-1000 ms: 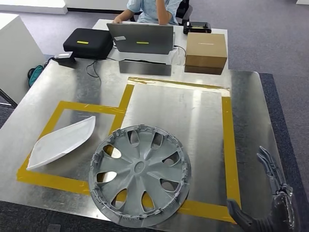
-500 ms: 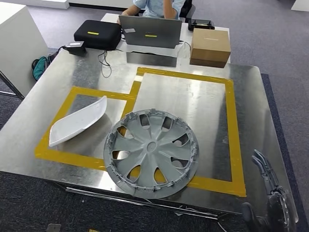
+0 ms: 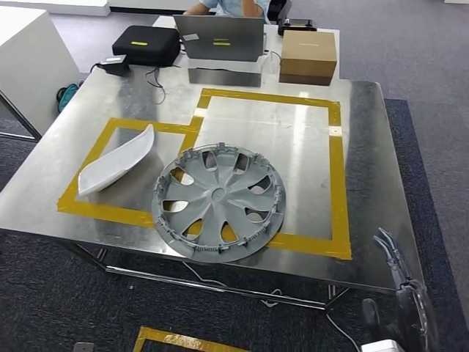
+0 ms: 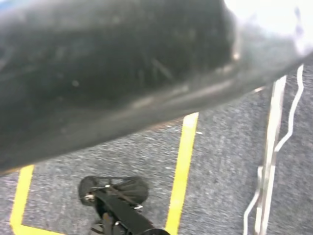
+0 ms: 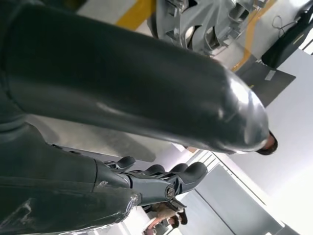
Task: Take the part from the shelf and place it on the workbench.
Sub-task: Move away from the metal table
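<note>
Two parts lie on the workbench [image 3: 365, 147]: a grey wheel cover [image 3: 218, 202] and a white piece [image 3: 116, 161]. The right hand [image 3: 401, 297] holds nothing, fingers apart. The job looks done.

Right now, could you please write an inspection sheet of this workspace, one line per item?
Surface: metal workbench marked with yellow tape.
Job's things: grey wheel cover lying across the tape; white part beside it.
Clutter: laptop, black case, cardboard box.
Hands: right hand empty, off the bench edge; left hand low over the carpet, state unclear.
Cables: black cable near the case.
Surroundings: grey carpet; a seated person.
</note>
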Controlling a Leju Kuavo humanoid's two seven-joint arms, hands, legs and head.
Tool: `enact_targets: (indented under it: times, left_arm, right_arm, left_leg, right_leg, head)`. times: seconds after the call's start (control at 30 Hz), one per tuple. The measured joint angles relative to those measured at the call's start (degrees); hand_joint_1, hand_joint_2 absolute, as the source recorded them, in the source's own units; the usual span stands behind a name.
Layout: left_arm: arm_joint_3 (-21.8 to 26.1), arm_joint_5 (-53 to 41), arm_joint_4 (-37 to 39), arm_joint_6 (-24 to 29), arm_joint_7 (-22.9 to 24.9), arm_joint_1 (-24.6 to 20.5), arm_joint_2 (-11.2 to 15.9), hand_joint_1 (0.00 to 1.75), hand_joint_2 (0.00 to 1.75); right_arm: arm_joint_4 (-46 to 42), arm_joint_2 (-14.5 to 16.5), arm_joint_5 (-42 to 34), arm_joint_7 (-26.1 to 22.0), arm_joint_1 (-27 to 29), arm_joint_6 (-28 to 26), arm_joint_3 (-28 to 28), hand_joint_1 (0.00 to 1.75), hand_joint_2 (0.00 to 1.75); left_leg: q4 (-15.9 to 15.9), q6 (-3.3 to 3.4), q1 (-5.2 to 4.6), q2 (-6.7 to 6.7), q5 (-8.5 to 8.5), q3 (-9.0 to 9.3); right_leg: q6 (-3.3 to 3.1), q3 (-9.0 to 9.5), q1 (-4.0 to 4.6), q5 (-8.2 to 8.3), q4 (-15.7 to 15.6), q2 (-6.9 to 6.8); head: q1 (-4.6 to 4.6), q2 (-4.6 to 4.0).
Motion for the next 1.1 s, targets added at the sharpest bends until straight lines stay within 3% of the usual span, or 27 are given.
enact_targets:
  times: [0.07,0.1,0.13,0.17,0.23,0.27,0.33,0.4,0.43,0.47,0.5,0.57,0.63,0.7,0.77,0.8,0.83,0.9,0.93,0.97,1.0,1.03,1.1]
  left_arm:
    - [0.02,0.00,-0.02,0.00,0.00,-0.11,0.01,0.00,0.00]
    - [0.02,0.00,-0.03,0.00,-0.01,-0.23,0.00,0.00,0.00]
    - [0.02,0.01,-0.03,0.00,-0.01,-0.37,-0.01,0.00,0.00]
    - [0.02,0.01,-0.03,0.00,-0.02,-0.45,-0.02,0.00,0.00]
    - [0.03,0.02,-0.03,-0.01,-0.03,-0.36,-0.08,0.00,0.00]
    - [0.04,0.02,-0.04,-0.01,-0.03,-0.27,-0.09,0.00,0.00]
    - [0.08,0.02,-0.10,-0.01,-0.03,-0.22,-0.07,0.00,0.00]
    - [0.09,0.02,-0.17,0.00,-0.03,-0.24,-0.01,0.00,0.00]
    - [0.09,0.02,-0.19,0.00,-0.03,-0.22,-0.03,0.00,0.00]
    - [0.10,0.02,-0.19,0.00,-0.03,-0.20,-0.04,0.00,0.00]
    - [0.11,0.03,-0.19,0.00,-0.03,-0.19,-0.05,0.00,0.00]
    - [0.20,0.26,-0.19,-0.02,-0.14,-0.22,-0.07,0.00,0.00]
    - [0.48,0.73,-0.32,-0.15,-0.39,-0.28,-0.15,0.00,0.00]
    - [1.05,1.24,-0.72,-0.48,-0.64,-0.29,-0.27,0.00,0.00]
    - [1.95,1.80,-1.49,-1.06,-0.80,-0.16,-0.44,0.00,0.00]
    - [2.42,2.09,-1.98,-1.48,-0.84,-0.10,-0.57,0.00,0.00]
    - [2.90,2.35,-2.53,-1.94,-0.85,-0.06,-0.76,0.00,0.00]
    - [3.78,2.83,-3.72,-3.01,-0.79,-0.11,-1.28,0.00,0.00]
    - [4.25,3.11,-4.40,-3.66,-0.60,-0.14,-1.63,0.00,0.00]
    - [4.80,3.44,-5.23,-4.41,-0.34,-0.13,-2.05,0.00,0.00]
    - [5.41,3.80,-6.29,-5.23,-0.10,-0.04,-2.59,0.00,0.00]
    - [6.03,4.13,-7.46,-6.07,0.08,0.10,-3.17,0.00,0.00]
    - [7.00,4.85,-9.70,-7.54,0.07,0.42,-4.35,0.00,0.00]
  right_arm:
    - [0.26,0.00,0.00,0.00,0.00,-0.02,0.00,0.00,0.00]
    - [0.33,0.00,0.01,-0.01,-0.01,-0.03,0.00,0.00,0.00]
    - [0.38,0.00,0.01,-0.01,-0.03,-0.05,0.01,0.00,0.00]
    - [0.40,0.00,0.01,-0.01,-0.04,-0.06,0.02,0.00,0.00]
    - [0.49,0.00,0.00,0.00,-0.05,-0.08,0.09,0.00,0.00]
    - [0.53,0.00,-0.01,0.00,0.00,-0.08,0.14,0.00,0.00]
    - [0.62,0.00,-0.03,0.00,0.05,-0.10,0.24,0.00,0.00]
    - [0.75,0.00,-0.04,0.00,0.01,-0.11,0.34,0.00,0.00]
    - [0.85,0.00,-0.05,0.00,-0.02,-0.11,0.40,0.00,0.00]
    - [0.96,0.00,-0.07,0.00,-0.03,-0.10,0.46,0.00,0.00]
    - [1.05,0.00,-0.18,0.00,-0.04,-0.09,0.52,0.00,0.00]
    - [1.21,0.00,-0.67,-0.04,-0.23,0.07,0.61,0.00,0.00]
    - [1.43,0.00,-1.51,-0.44,-0.77,0.39,0.67,0.00,0.00]
    - [1.82,0.00,-2.43,-1.31,-1.50,0.86,0.69,0.00,0.00]
    - [2.45,0.03,-3.36,-2.45,-2.53,1.85,0.70,0.00,0.00]
    - [2.83,0.08,-3.78,-3.00,-3.21,2.50,0.70,0.00,0.00]
    - [3.27,0.20,-4.15,-3.55,-3.96,3.21,0.70,0.00,0.00]
    - [4.29,0.53,-4.80,-4.17,-5.41,4.73,0.71,0.00,0.00]
    - [4.92,0.70,-5.22,-4.27,-6.03,5.65,0.72,0.00,0.00]
    - [5.61,0.85,-5.73,-4.27,-6.59,6.54,0.72,0.00,0.00]
    - [6.42,0.98,-6.31,-4.29,-7.05,7.35,0.72,0.00,0.00]
    - [7.32,1.10,-6.88,-4.41,-7.42,7.97,0.72,0.00,0.00]
    - [9.06,1.42,-7.77,-4.78,-7.95,8.59,0.72,0.00,0.00]
  left_leg:
    - [-7.51,0.29,-0.02,0.17,2.37,5.98]
    - [-11.93,0.58,-0.07,0.25,2.49,9.01]
    - [-15.28,0.90,-0.12,0.31,2.22,11.06]
    - [-17.07,1.29,-0.23,0.31,1.88,11.96]
    - [-17.75,2.23,-0.33,0.29,2.32,11.26]
    - [-17.78,2.74,-0.33,0.32,2.86,10.71]
    - [-17.89,3.50,-0.22,0.40,4.09,9.35]
    - [-17.84,3.80,-0.33,0.39,5.32,7.84]
    - [-17.80,3.82,-0.41,0.37,5.99,7.00]
    - [-17.76,3.79,-0.49,0.33,6.66,6.17]
    - [-17.72,3.70,-0.53,0.28,7.29,5.37]
    - [-17.66,3.39,-0.57,0.12,8.46,4.16]
    - [-17.52,2.92,-0.68,-0.03,9.59,3.37]
    - [-17.48,2.40,-0.65,-0.14,10.75,2.76]
    - [-17.21,1.78,-0.47,-0.28,10.80,1.88]
    - [-16.09,1.44,-0.41,-0.34,9.41,1.17]
    - [-13.77,1.11,-0.34,-0.35,7.06,0.19]
    - [-6.26,0.55,-0.15,-0.31,1.79,-2.07]
    - [-2.66,0.33,-0.05,-0.31,0.45,-2.90]
    - [-0.50,0.15,0.05,-0.29,0.39,-3.09]
    - [-0.25,-0.01,0.15,-0.24,1.39,-2.42]
    - [-2.18,-0.16,0.27,-0.05,2.96,-0.74]
    - [-9.54,-0.40,0.42,1.22,5.41,4.25]
  right_leg:
    - [0.46,-1.53,0.04,0.98,0.44,-0.10]
    - [0.76,-2.11,0.12,1.39,0.72,-0.19]
    - [1.07,-2.54,0.21,1.84,0.94,-0.31]
    - [1.38,-2.84,0.27,2.32,1.02,-0.44]
    - [1.99,-3.24,0.14,3.11,0.94,-0.56]
    - [2.28,-3.65,0.04,2.41,1.33,-0.44]
    - [2.79,-5.18,-0.08,-2.02,5.20,0.00]
    - [3.06,-6.94,-0.06,-7.48,12.54,0.26]
    - [3.07,-7.19,-0.05,-8.61,15.65,0.30]
    - [3.03,-6.65,-0.04,-8.34,17.17,0.32]
    - [2.91,-5.14,-0.02,-6.99,16.66,0.35]
    - [2.53,0.58,0.01,-4.08,9.92,0.72]
    - [2.23,6.69,0.14,-4.16,0.97,1.37]
    - [2.03,8.68,0.44,-4.89,-2.79,1.62]
    - [1.27,7.41,0.35,-4.01,-2.72,1.25]
    - [0.72,6.74,0.24,-3.39,-2.68,1.03]
    - [0.24,5.99,0.08,-2.74,-2.70,0.77]
    - [-0.20,4.72,0.08,-1.88,-2.46,0.27]
    - [-0.21,4.10,0.07,-1.55,-2.38,-0.07]
    - [-0.16,3.53,0.04,-1.26,-2.28,-0.43]
    - [-0.04,2.99,-0.02,-0.98,-2.13,-0.79]
    - [0.13,2.51,-0.13,-0.76,-1.91,-1.14]
    - [0.65,1.65,-0.16,-0.62,-1.20,-1.80]
  head:
    - [-0.02,0.00]
    - [0.01,0.00]
    - [0.04,0.00]
    - [0.07,0.00]
    - [0.07,0.00]
    - [0.08,0.00]
    - [0.25,0.00]
    - [0.41,0.00]
    - [0.44,0.00]
    - [0.43,0.00]
    - [0.43,0.00]
    - [0.42,0.00]
    - [0.38,0.00]
    - [0.35,0.00]
    - [0.38,0.00]
    - [0.32,0.00]
    - [0.19,0.00]
    - [-0.06,0.00]
    - [-0.16,0.00]
    - [-0.16,0.00]
    - [-0.20,0.00]
    - [-0.21,0.00]
    - [-0.32,0.00]
